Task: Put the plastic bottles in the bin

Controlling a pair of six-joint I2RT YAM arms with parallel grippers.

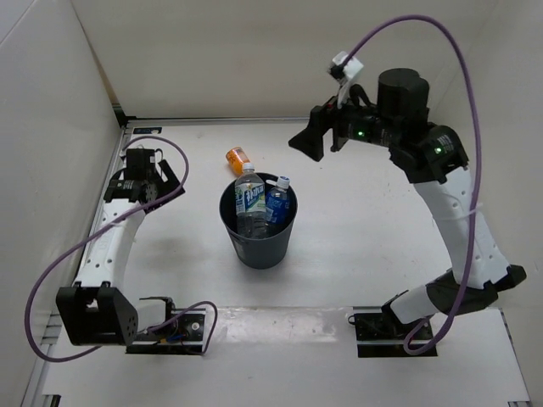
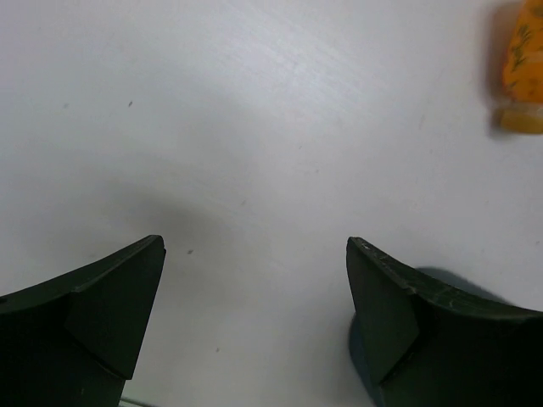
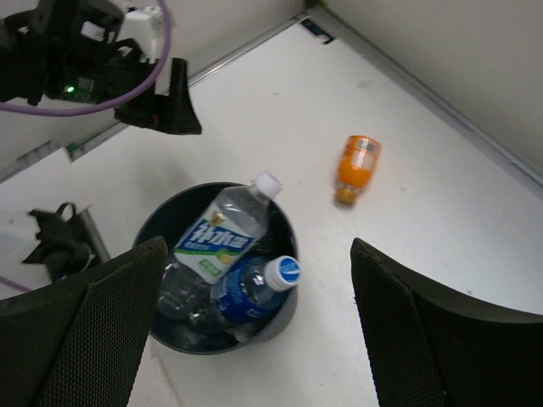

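The dark grey-blue bin (image 1: 263, 250) stands mid-table. In it lean the white-blue labelled bottle (image 1: 248, 199) and the blue-labelled bottle (image 1: 277, 202). The right wrist view shows them too, with their clear lower ends deeper in the bin (image 3: 284, 309). The short orange bottle (image 1: 239, 159) lies on the table just behind the bin, also seen in the right wrist view (image 3: 358, 165) and the left wrist view (image 2: 519, 72). My left gripper (image 2: 254, 254) is open and empty, low over the table left of the bin (image 1: 157, 174). My right gripper (image 3: 257, 250) is open and empty, raised behind and right of the bin (image 1: 310, 140).
White walls (image 1: 51, 127) close in the table at the left, back and right. A metal rail (image 1: 119, 114) runs along the left edge. Purple cables (image 1: 458, 51) loop off both arms. The arm base plates (image 1: 390, 331) sit at the near edge.
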